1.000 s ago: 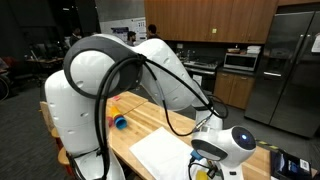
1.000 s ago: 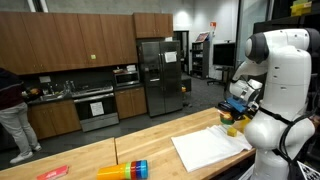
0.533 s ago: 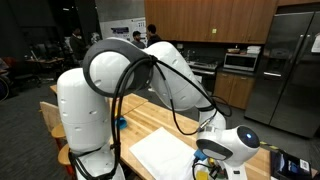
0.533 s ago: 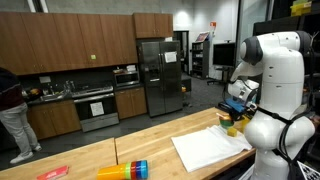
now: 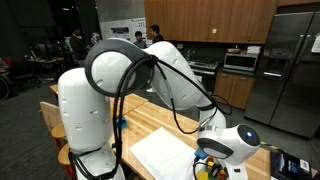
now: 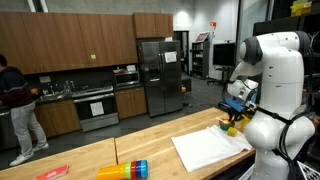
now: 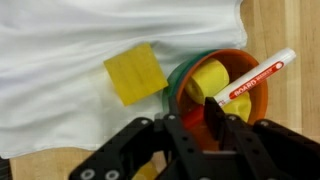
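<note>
In the wrist view my gripper (image 7: 193, 122) comes in from the bottom, its two black fingers a little apart on either side of the near rim of an orange cup (image 7: 262, 95). The orange cup is nested in a green cup (image 7: 180, 75). Inside lie a yellow piece (image 7: 210, 78) and a white board marker (image 7: 258, 76) with red lettering, leaning out over the right rim. A yellow square block (image 7: 136, 73) rests on the white cloth (image 7: 60, 70) left of the cups. In an exterior view the gripper (image 6: 236, 118) hangs low over the far end of the cloth (image 6: 205, 150).
The wooden counter (image 6: 150, 140) carries a lying stack of coloured cups (image 6: 125, 170) near its front edge. My arm's white body (image 6: 272, 90) fills the right side. A person (image 6: 20, 105) stands in the kitchen behind, by the sink and cabinets.
The arm's upper links shifted early in the second, then held still. The gripper stays at the cups. The person in the background has stepped to the right.
</note>
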You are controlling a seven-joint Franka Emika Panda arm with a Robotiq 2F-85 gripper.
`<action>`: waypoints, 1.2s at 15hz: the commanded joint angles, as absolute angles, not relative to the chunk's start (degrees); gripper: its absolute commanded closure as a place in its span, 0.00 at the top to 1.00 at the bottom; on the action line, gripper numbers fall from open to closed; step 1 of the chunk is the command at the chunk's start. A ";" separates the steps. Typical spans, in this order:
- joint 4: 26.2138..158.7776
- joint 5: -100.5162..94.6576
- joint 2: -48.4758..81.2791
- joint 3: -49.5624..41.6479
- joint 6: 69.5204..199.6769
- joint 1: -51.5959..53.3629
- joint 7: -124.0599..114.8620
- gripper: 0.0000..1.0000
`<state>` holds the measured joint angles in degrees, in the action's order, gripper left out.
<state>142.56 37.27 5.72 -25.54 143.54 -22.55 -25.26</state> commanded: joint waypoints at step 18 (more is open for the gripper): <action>140.52 -3.90 -4.71 -12.15 124.69 -12.01 -53.07 1.00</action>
<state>140.60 -3.98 -4.74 -12.94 124.79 -11.17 -53.15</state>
